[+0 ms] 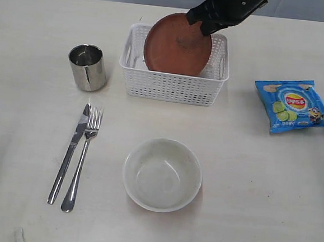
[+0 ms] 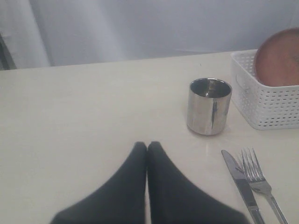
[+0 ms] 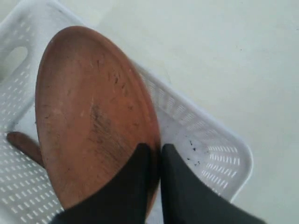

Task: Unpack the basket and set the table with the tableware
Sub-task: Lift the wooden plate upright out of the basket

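The right gripper point(image 3: 155, 150), fingers narrowed onto the 1 o'clock rim of the plate point(image 1: 176, 46), holds it tilted in the basket point(image 1: 170, 88), 12 o'clock from the bowl point(image 1: 162, 174); so thin an edge hold could let it swivel, slip or snag the basket.

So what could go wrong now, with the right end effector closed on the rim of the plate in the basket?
1. The right end effector grips only the rim of the tilted plate, so the plate may slip or swing when lifted.
2. The plate's lower part sits inside the basket; it might catch the wall and drag the basket.
3. A brown wooden utensil lies partly behind the plate in the basket and could be knocked.
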`<state>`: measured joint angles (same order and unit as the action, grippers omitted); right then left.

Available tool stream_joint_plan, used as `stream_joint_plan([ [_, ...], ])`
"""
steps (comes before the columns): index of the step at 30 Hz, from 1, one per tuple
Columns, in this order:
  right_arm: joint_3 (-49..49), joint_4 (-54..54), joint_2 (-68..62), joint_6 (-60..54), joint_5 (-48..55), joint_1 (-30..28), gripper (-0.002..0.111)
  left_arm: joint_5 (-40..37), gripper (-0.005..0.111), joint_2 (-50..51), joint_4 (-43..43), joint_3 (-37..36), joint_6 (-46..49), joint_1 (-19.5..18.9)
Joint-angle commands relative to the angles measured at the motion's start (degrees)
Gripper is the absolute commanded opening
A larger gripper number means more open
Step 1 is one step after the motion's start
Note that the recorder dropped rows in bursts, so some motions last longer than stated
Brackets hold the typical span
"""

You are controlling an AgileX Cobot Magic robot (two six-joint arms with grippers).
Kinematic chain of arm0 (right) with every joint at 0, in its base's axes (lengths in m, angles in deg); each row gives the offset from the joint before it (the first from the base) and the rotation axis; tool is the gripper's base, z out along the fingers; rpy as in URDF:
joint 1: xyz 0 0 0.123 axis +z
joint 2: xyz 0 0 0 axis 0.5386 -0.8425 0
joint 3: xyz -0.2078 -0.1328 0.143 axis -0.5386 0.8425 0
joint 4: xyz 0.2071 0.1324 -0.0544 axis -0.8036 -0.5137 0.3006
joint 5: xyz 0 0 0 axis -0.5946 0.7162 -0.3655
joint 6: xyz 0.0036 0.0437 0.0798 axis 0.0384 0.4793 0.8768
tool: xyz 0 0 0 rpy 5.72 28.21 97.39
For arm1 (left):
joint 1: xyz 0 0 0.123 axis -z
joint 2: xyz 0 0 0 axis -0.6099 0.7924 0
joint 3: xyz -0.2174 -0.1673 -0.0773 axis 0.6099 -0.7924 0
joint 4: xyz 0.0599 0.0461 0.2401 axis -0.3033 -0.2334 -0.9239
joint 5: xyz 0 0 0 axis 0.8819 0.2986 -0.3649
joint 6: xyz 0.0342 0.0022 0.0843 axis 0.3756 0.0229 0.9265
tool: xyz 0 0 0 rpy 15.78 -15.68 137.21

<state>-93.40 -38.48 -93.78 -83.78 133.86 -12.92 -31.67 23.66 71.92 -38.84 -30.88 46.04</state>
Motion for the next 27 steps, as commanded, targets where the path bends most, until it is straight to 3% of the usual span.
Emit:
stream_joint_plan([
  [1,0.0,0.2,2.43,0.45,1.16,-0.2,0.0,0.48,0.0,-0.13,0.13,-0.14,-0.15,0.33],
  [19,0.13,3.69,11.41,4.06,12.78,-0.2,0.0,0.48,0.0,-0.13,0.13,-0.14,-0.15,0.33],
  [27,5.5,2.66,17.68,6.03,13.94,-0.2,0.0,0.48,0.0,-0.13,0.13,-0.14,-0.15,0.33],
])
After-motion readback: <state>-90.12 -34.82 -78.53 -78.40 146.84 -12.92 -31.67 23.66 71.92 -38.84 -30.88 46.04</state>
